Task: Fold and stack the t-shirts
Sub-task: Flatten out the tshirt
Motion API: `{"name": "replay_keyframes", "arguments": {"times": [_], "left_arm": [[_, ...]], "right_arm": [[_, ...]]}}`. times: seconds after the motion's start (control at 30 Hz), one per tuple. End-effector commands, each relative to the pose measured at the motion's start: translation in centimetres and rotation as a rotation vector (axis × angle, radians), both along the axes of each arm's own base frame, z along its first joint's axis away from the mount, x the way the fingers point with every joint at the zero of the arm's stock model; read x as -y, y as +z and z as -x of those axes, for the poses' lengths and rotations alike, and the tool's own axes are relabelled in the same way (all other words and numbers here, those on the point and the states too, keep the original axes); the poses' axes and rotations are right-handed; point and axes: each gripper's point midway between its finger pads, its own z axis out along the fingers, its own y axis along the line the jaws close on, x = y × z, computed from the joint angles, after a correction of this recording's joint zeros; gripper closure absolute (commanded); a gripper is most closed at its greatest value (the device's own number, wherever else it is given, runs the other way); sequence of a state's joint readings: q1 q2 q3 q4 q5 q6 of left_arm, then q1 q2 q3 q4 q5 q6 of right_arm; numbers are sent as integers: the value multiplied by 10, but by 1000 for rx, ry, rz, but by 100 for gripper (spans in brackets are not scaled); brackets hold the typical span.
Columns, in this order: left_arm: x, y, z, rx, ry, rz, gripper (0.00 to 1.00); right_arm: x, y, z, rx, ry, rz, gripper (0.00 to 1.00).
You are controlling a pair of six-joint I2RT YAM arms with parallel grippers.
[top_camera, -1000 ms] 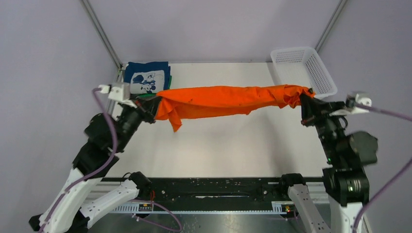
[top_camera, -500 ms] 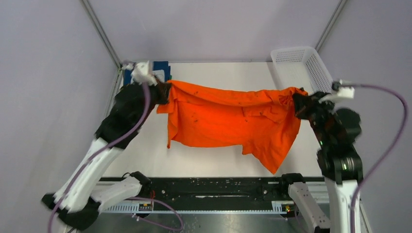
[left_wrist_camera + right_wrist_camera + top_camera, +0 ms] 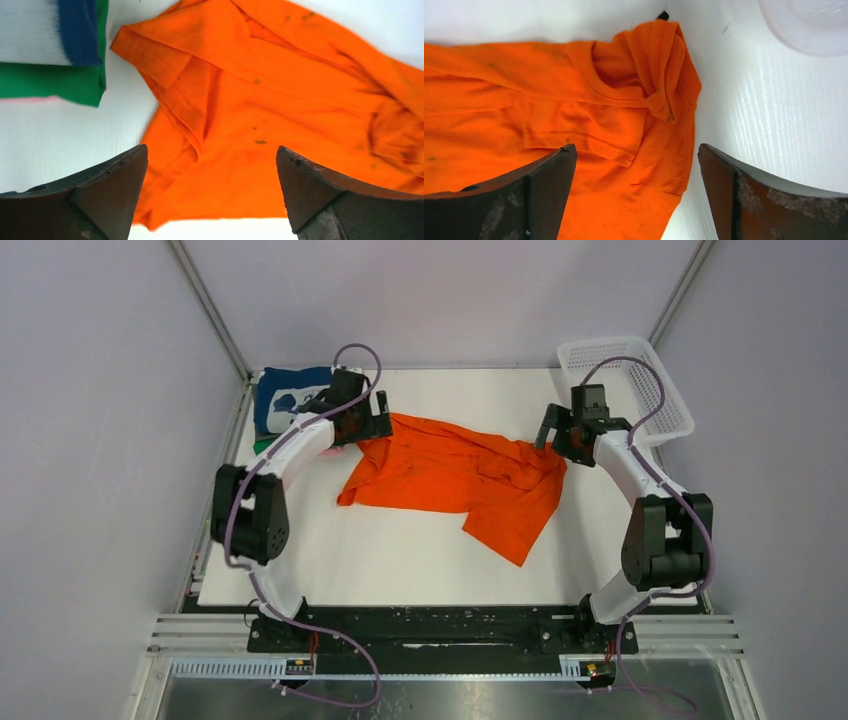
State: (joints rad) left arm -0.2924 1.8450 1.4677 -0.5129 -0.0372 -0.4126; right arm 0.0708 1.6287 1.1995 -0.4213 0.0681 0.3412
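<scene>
- Both arms are reaching out over the far half of the tabletop (image 3: 400, 550), one on each side of the orange t-shirt (image 3: 455, 475).
- The orange t-shirt lies loose and rumpled on the tabletop, nearer the far edge than the near one, and one flap trails toward the near edge right of centre.
- The left hand (image 3: 377, 422) hangs over the shirt's left end with its fingers spread wide and nothing between them; the cloth lies flat on the tabletop below.
- The right hand (image 3: 558, 438) is over the shirt's right end, fingers just as far apart, released and gripping nothing.
- From the right wrist, the shirt's neckline sits bunched up right at that end, with a sleeve fold just beside it.
- In the far left corner there's a folded pile: the navy t-shirt (image 3: 285, 400) with its white print is on top.
- The green t-shirt (image 3: 50, 85) is underneath it, its edge poking out close to the orange sleeve but apart from it.
- A thin pink strip (image 3: 30, 100) shows under the green, likely the pink shirt, though too little shows to be sure.
- The white mesh basket (image 3: 660, 390) sits in the far right corner, just beyond the right hand.
</scene>
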Motion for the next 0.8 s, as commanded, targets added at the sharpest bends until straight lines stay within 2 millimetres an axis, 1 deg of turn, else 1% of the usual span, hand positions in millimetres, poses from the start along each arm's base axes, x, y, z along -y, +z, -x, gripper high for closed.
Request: {"name": "replay_keyframes", "arguments": {"times": [0.0, 0.03, 0.07, 0.1, 0.13, 0.2, 0.27, 0.3, 0.4, 0.5, 0.6, 0.73, 0.77], "left_arm": [[-11, 84, 32, 194, 57, 77, 1], [-19, 67, 52, 149, 80, 63, 1], [-25, 58, 68, 125, 100, 57, 1], [-33, 44, 86, 85, 126, 42, 1], [-41, 32, 101, 51, 152, 30, 1], [-59, 2, 133, -29, 222, -22, 1], [-72, -23, 150, -77, 276, -39, 1], [-74, -33, 155, -98, 292, -29, 3], [-77, -52, 156, -105, 322, 8, 11], [-78, -65, 147, -117, 329, 61, 21], [-80, -71, 132, -109, 324, 67, 26], [-76, -76, 113, -103, 295, 94, 35], [-77, -77, 109, -97, 293, 93, 38]], "right_arm": [[-2, 61, 4, 173, -36, -55, 1], [-6, 62, 16, 180, -35, -78, 1], [-10, 54, 28, 167, -26, -105, 1], [-13, 48, 39, 155, -25, -118, 0], [-22, 35, 56, 118, 4, -136, 1], [-32, 23, 80, 72, 49, -121, 1], [-40, 11, 100, 38, 90, -110, 1], [-45, 9, 107, 33, 109, -111, 0], [-54, 0, 123, 6, 165, -101, 1], [-57, -10, 135, -46, 211, -73, 2], [-60, -23, 145, -99, 230, -60, 2], [-64, -34, 157, -155, 251, -51, 3], [-64, -36, 159, -166, 256, -48, 3]]}}
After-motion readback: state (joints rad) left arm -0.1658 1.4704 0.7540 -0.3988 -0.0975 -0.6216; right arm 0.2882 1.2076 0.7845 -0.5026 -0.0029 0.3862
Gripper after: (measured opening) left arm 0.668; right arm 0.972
